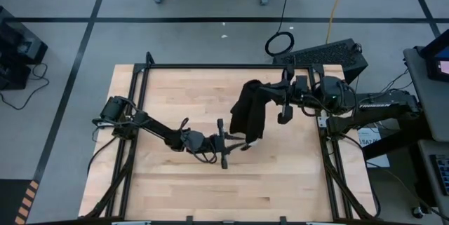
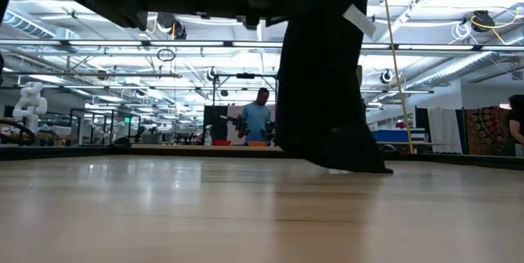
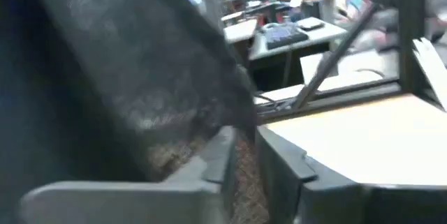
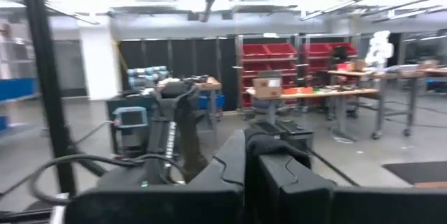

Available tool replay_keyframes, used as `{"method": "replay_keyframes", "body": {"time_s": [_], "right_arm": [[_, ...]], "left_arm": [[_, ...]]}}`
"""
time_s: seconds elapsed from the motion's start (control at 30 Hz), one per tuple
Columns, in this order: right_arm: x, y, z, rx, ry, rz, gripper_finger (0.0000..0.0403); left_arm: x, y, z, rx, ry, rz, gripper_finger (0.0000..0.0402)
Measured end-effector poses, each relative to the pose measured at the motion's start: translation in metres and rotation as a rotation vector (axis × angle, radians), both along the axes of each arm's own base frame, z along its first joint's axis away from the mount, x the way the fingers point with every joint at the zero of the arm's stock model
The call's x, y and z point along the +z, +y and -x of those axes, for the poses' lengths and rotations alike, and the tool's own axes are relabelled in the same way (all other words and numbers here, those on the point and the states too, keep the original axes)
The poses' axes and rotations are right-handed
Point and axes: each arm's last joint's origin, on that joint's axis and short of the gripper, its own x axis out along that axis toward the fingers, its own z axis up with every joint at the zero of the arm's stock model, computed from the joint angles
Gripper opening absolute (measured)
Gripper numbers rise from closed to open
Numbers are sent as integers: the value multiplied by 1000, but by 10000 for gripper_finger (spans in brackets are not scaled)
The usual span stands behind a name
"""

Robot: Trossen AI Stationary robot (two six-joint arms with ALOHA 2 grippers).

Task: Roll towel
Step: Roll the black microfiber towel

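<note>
The black towel point(image 1: 249, 113) is lifted over the middle of the wooden table point(image 1: 175, 190), hanging from my right gripper. In the low view it hangs as a dark drape point(image 2: 323, 74) with its white tag point(image 2: 358, 19) up high and its lowest part point(image 2: 348, 163) at the tabletop. My right gripper point(image 1: 263, 88) is shut on its upper far end. My left gripper point(image 1: 238, 143) is nearly shut beside it, low over the table. My left gripper holds nothing between its two fingers, coming level from the table's left. My right gripper pinches a bunched fold at the towel's upper end point(image 4: 269, 140) between its two fingers, coming from the table's right. That end is lifted clear, and the rest hangs below toward my left gripper.
A black metal frame point(image 1: 210, 66) runs round the table's edges. Bare wood lies to the near side and to the left of the towel. A keyboard point(image 1: 326, 53) sits off the table's right side. A person point(image 2: 259, 115) stands far off in the room behind.
</note>
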Motion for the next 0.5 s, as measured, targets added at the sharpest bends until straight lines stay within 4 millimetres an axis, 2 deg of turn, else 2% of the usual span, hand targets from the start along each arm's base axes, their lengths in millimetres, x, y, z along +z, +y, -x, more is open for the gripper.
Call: {"method": "replay_keyframes", "body": {"time_s": [0.1, 0.2, 0.33, 0.4, 0.5], "right_arm": [[0, -5, 0, -39, 0, 15, 0], [0, -8, 1, -66, 0, 14, 0], [0, -10, 1, -73, 7, 14, 0], [-1, -10, 0, -73, 9, 14, 0], [-1, -10, 0, -68, 10, 15, 0]], "left_arm": [[-2, -3, 0, -33, 15, 69, 47], [-6, -16, 4, -74, 55, 96, 72], [-10, -29, 9, -5, 82, 79, 140], [-15, -32, 5, 19, 76, 80, 182], [-37, -35, -4, 88, 130, 5, 242]]}}
